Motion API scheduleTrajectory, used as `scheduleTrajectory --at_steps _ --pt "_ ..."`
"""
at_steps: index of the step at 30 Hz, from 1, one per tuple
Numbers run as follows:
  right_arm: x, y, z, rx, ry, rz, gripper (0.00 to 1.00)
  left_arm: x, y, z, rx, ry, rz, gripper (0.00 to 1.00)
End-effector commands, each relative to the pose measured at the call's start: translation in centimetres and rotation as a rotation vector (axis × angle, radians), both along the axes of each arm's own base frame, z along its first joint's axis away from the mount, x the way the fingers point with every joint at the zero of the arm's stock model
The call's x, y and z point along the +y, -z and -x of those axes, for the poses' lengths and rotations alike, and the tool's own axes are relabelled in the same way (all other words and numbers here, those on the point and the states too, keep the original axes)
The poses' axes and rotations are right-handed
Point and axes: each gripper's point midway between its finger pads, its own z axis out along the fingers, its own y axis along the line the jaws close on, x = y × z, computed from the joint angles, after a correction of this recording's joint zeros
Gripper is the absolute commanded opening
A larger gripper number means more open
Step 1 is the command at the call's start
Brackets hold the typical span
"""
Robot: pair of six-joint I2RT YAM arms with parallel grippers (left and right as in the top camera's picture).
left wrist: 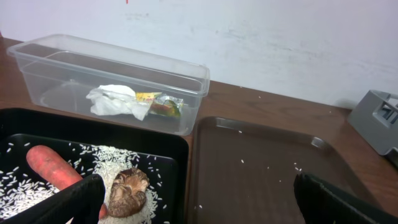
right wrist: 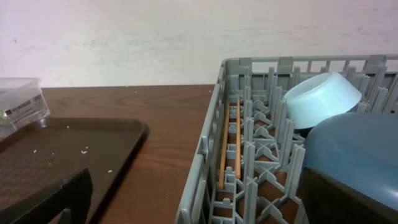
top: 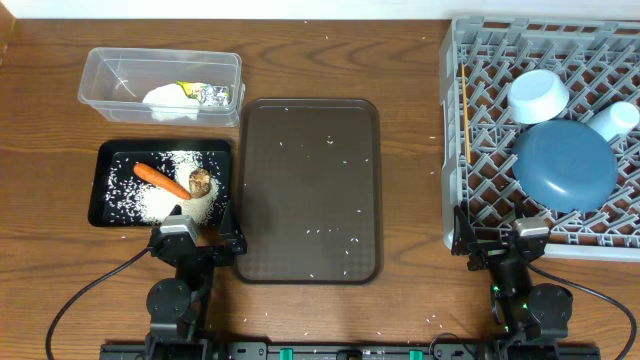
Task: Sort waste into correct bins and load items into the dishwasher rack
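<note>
The black tray (top: 96, 200) holds the carrot (top: 160, 180), rice (top: 185, 205) and the brown lump (top: 199, 181). The clear tub (top: 110, 80) holds the tissue (top: 168, 98) and the foil wrapper (top: 208, 95). The grey rack (top: 480, 190) holds the dark blue plate (top: 565, 165), the light blue bowl (top: 538, 95), a pale cup (top: 612, 120) and the chopsticks (top: 466, 120). My left gripper (top: 197, 243) is open and empty at the black tray's near edge, by the lump (left wrist: 129, 191). My right gripper (top: 500, 243) is open and empty at the rack's near-left corner (right wrist: 205, 168).
The dark brown serving tray (top: 300, 200) lies between the black tray and the rack, with scattered rice grains on it. A few grains lie on the wooden table around it. A second cup is not visible.
</note>
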Motion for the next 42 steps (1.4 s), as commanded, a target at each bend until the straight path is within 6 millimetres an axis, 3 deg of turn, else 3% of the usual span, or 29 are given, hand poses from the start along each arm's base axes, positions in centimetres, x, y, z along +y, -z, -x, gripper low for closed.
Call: scheduleTrajectory --at_steps 1,6,15,42 --pt "-0.33 0.06 -0.02 -0.003 0.014 0.013 0.99 0.03 1.88 -0.04 0.046 -0.001 -0.026 0.98" --pt "-0.33 0.06 -0.02 -0.003 0.014 0.013 0.99 0.18 1.81 -0.03 0.043 -0.009 -0.031 0.98" --pt "-0.33 0.06 -0.02 -0.003 0.014 0.013 0.99 0.70 1.66 -0.03 0.033 0.000 -0.237 0.98" --pt "-0.33 0.07 -0.02 -0.003 0.014 0.013 0.99 0.70 1.72 -0.04 0.036 -0.001 -0.228 0.98"
